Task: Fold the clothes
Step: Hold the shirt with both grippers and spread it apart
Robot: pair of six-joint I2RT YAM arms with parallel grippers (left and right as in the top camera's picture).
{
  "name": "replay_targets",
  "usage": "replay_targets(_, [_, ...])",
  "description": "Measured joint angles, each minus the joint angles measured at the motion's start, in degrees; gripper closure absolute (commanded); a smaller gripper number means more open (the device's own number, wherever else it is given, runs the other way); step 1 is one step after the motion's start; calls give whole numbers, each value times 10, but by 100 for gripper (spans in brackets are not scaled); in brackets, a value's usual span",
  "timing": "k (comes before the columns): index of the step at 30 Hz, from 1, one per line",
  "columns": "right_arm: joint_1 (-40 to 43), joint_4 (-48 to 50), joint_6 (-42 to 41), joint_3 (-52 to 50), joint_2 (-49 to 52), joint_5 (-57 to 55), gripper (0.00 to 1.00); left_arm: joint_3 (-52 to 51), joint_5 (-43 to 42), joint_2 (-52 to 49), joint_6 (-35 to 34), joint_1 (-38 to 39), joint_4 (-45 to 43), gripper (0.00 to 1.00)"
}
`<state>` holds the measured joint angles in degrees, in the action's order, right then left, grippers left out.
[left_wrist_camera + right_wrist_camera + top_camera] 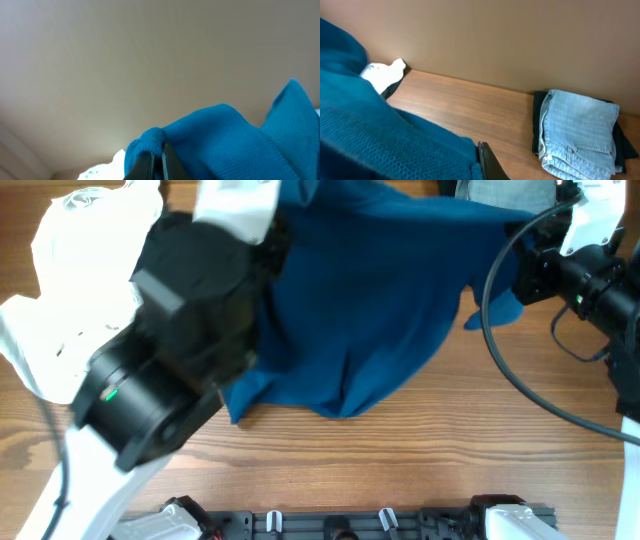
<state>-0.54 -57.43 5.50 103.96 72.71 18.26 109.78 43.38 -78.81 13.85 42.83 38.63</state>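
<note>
Plain beige wall [150, 50] and a wooden desk [420, 465] frame the scene. A dark-blue shirt [380, 300] hangs between the two pincers, its lower hem trailing onto the desk below them. This is judged to be a spreading hold: with one edge gripped at either end, the cloth can drape flat before it is laid out for the first fold.

Left pincer [159, 162]: clenched on a bunched edge of the shirt, with fabric bulging just above and to the right of the fingertips. Its wrist camera looks at the wall, so the pincer is tilted upward. The left arm [170, 350] looms large under the overhead camera, which suggests a high lift.

Right pincer [486, 162]: it appears clenched on the opposite edge, with cloth pressed against its left side. The right arm [590, 285] reaches in from the desk's far right.

Folded jeans [577, 127] rest ahead and to the right of the right pincer, well apart from it. A white garment [75, 250] lies crumpled beyond the left arm.
</note>
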Motion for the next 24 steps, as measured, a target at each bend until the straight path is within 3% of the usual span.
replay_targets(8, [0, 29, 7, 0, 12, -3, 96, 0, 3, -26, -6, -32, -82, 96])
replay_targets(24, [-3, -54, 8, 87, -195, 4, 96, 1, -34, 192, -2, 54, -52, 96])
